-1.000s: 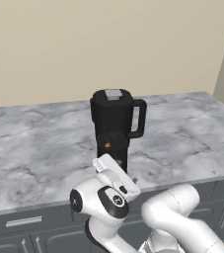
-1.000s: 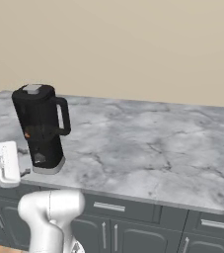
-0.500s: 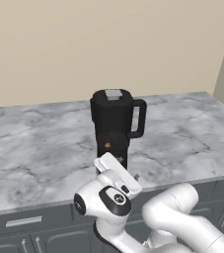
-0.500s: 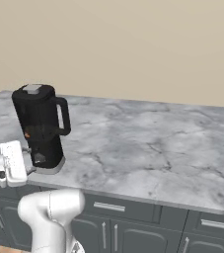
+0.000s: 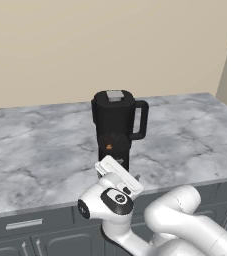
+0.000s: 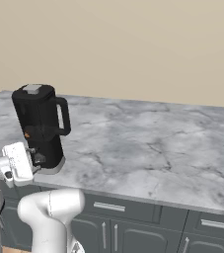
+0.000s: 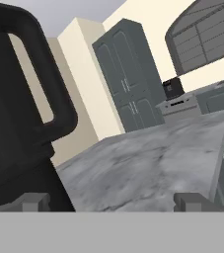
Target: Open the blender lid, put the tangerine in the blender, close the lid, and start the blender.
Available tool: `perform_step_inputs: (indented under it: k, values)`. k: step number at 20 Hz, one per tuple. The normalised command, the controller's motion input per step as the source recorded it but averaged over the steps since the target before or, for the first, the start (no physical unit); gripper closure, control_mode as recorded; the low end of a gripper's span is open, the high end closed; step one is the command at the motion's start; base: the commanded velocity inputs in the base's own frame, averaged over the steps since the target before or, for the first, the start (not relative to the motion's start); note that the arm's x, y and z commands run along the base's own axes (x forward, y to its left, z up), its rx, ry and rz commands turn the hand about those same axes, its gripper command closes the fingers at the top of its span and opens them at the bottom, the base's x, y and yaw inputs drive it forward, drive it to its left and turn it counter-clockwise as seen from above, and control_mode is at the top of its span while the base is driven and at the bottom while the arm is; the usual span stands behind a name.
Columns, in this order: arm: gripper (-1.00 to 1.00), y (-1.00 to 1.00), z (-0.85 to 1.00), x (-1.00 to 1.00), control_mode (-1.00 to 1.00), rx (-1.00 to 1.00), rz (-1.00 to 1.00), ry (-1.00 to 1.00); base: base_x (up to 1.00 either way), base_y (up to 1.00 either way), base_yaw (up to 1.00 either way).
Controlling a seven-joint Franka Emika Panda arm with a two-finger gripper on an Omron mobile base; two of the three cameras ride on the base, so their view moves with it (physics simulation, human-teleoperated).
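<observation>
The blender [image 5: 116, 127] stands on the counter [image 5: 45, 150], toward its front edge. The lid [image 5: 114, 95] sits on top of the blender. The handle [image 5: 140, 120] juts to the blender's right. The gripper [image 6: 34, 159] hangs just before the blender's base, at the counter's front edge. A wall [image 5: 110, 45] rises behind the blender.

The blender [image 5: 116, 127] looks like matt black plastic, its jar dark and smooth with a faint sheen on the loop handle. The blender lid [image 5: 114, 96] carries a light grey, flat-finished cap. Beyond the gripper [image 7: 112, 200], whose fingertips look dull dark grey, the countertop [image 6: 148, 143] is polished grey-veined marble. The cabinet fronts [image 6: 133, 225] are smooth matt slate grey with pale metal handles.
</observation>
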Motion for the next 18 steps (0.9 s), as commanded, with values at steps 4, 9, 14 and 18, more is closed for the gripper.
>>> perform_step_inputs:
  k: [4,9,14,18]
  values:
    - [-1.0,0.01,-0.16,0.27,-1.0,-0.03,0.05,0.0,0.0,0.0,0.0]
    - [-1.0,0.08,-0.15,0.25,-1.0,-0.02,0.07,-0.01,0.0,0.0,0.0]
    - [-1.0,0.13,-0.15,0.26,-1.0,-0.03,0.07,-0.01,0.0,0.0,0.0]
    - [-1.0,0.05,-0.04,0.31,-1.0,-0.02,0.07,-0.01,0.0,0.0,0.0]
